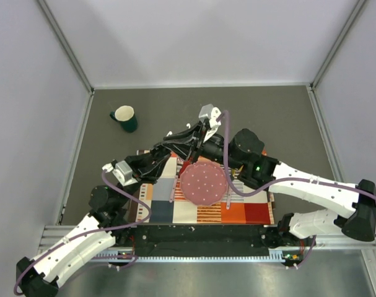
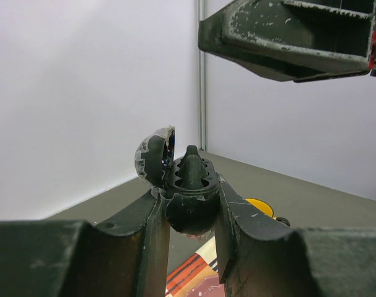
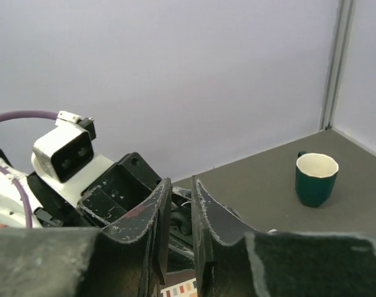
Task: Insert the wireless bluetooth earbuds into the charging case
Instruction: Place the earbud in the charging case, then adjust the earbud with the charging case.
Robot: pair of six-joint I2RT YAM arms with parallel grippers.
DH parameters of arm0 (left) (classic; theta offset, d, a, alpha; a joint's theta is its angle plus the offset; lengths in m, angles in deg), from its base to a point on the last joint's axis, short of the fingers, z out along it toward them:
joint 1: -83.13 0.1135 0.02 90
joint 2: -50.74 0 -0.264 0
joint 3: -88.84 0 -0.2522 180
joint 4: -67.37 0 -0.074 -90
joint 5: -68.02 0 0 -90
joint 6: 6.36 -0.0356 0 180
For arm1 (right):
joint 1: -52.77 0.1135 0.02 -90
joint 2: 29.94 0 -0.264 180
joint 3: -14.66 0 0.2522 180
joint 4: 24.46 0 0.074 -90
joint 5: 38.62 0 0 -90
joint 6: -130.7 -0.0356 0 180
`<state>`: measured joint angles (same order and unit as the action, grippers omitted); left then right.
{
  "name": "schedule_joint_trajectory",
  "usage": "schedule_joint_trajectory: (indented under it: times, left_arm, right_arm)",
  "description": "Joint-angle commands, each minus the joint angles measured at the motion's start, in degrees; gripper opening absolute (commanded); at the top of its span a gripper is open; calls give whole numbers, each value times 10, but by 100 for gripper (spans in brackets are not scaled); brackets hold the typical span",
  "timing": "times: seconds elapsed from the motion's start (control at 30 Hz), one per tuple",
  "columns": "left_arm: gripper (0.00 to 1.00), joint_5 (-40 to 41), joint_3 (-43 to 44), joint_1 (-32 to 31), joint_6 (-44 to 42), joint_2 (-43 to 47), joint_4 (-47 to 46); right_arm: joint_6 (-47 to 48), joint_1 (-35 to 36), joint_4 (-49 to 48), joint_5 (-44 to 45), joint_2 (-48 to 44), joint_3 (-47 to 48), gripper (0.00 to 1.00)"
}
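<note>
Jaws of the left gripper (image 2: pixel 191 201) clamp the charging case (image 2: pixel 186 176), lid open and raised clear of the tabletop (image 1: pixel 268 117), probably so that its sockets face the other arm. The right gripper (image 3: pixel 180 185) hangs close by with its jaws narrow. They pinch neither of the earbuds, and neither shows plainly in any view.
</note>
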<state>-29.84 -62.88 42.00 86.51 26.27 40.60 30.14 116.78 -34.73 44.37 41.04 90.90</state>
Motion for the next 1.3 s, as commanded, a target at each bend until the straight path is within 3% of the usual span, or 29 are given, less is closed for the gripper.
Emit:
schedule_joint_trajectory:
  times: [0.0, 0.47, 0.67, 0.87, 1.07, 1.27]
  left_arm:
    - [0, -3, 3, -2, -2, 7, -30]
    - [0, -10, 9, -2, -2, 6, -26]
    - [0, -6, 9, -1, -2, 9, -23]
    - [0, -3, 9, -2, -2, 10, -22]
    - [0, -10, 7, -2, -2, 7, -17]
    - [0, -72, 26, -2, -10, 13, 37]
  right_arm:
    - [-11, 2, 53, -38, 13, 51, 16]
    - [-28, 2, 127, -44, 54, 59, 9]
    - [-10, 2, 140, -34, 42, 52, 1]
    - [14, 2, 191, -45, 37, 63, 0]
    - [26, 3, 147, -60, 17, 48, 22]
    - [127, 3, 164, -95, 6, 69, 31]
